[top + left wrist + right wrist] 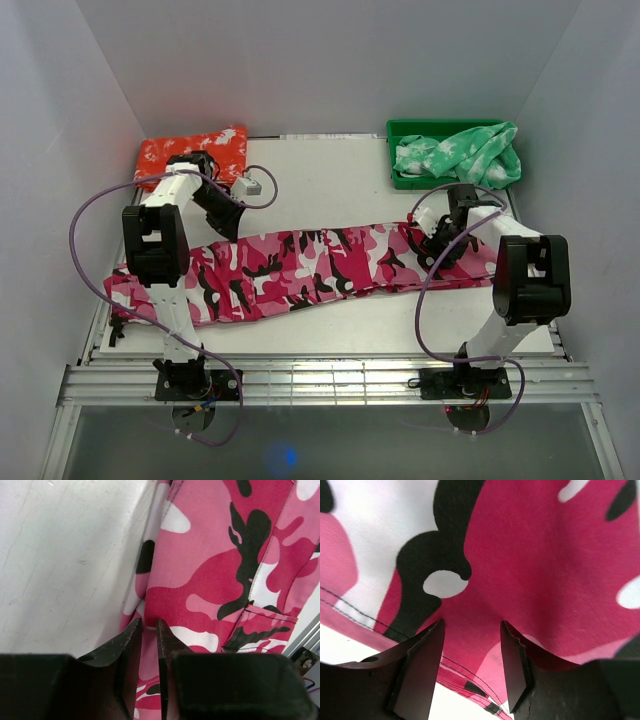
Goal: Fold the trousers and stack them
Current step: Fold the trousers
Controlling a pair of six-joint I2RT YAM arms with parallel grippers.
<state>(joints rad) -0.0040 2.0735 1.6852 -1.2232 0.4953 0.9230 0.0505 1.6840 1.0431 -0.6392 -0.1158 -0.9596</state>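
The pink-magenta camouflage trousers (300, 265) lie stretched out across the white table from the left edge to the right side. My left gripper (228, 218) is at their far edge near the left end. In the left wrist view the trousers (210, 570) fill the right half, and the left gripper (148, 625) has its jaws nearly together with a strip of the cloth edge below them. My right gripper (437, 250) is down on the right end. In the right wrist view it (472, 625) stands partly open with the cloth (520, 555) bulging between its fingers.
An orange-red garment (195, 150) with white splotches lies at the back left. A green bin (400, 130) at the back right holds a green garment (460, 155). A small white block (250, 185) with a purple cable sits near the left gripper. White walls close in on three sides.
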